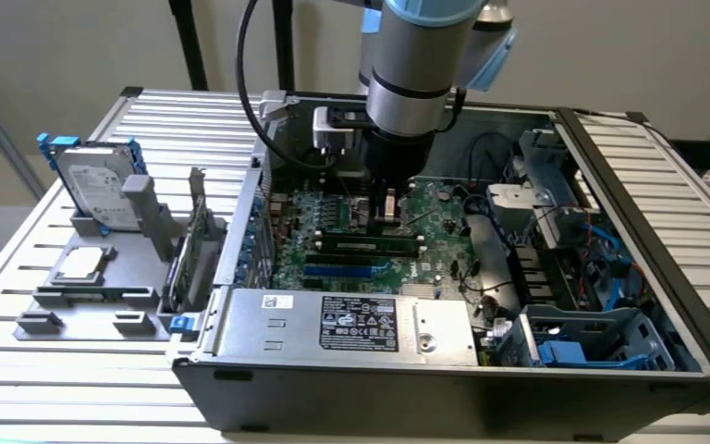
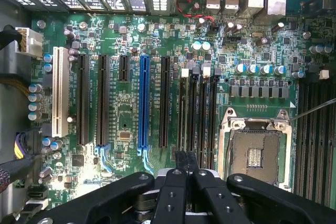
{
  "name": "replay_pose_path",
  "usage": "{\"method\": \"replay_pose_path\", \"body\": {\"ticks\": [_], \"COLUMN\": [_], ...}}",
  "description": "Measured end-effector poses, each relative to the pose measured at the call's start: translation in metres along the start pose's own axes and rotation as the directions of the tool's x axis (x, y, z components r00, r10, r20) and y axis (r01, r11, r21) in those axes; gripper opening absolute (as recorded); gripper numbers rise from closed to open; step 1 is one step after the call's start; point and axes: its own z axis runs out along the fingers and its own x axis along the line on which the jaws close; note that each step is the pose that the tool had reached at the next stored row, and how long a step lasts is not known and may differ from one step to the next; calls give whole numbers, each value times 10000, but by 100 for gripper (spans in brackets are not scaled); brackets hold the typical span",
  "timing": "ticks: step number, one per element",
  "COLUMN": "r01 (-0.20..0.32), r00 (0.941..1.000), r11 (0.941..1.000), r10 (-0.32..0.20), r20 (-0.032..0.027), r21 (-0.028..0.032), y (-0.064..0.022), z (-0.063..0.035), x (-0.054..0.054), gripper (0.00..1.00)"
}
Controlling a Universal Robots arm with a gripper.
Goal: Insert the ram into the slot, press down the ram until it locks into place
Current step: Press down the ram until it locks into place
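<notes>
The ram point(image 1: 372, 246) lies seated lengthwise in a black slot point(image 1: 362, 238) on the motherboard point(image 1: 330, 208), inside the open computer case point(image 1: 602, 268) on the slatted surface point(image 1: 34, 277). The arm descends vertically into the case. The tool point(image 2: 186, 162), fingers pressed together and empty, hangs over the board right at the ram, over its top edge.

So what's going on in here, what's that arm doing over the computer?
The robot arm is reaching down into an open computer case, with its gripper hovering over the motherboard. The fingers look pressed together, with nothing between them. One memory stick already sits in a slot on the board.
</notes>
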Motion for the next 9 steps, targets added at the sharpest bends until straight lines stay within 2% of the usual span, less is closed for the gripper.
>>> {"method": "replay_pose_path", "body": {"ticks": [9], "r01": [0], "r00": [10000], "r11": [10000], "r10": [0], "r20": [0], "r21": [8], "y": [-4], "z": [67], "x": [-31], "gripper": [10]}}
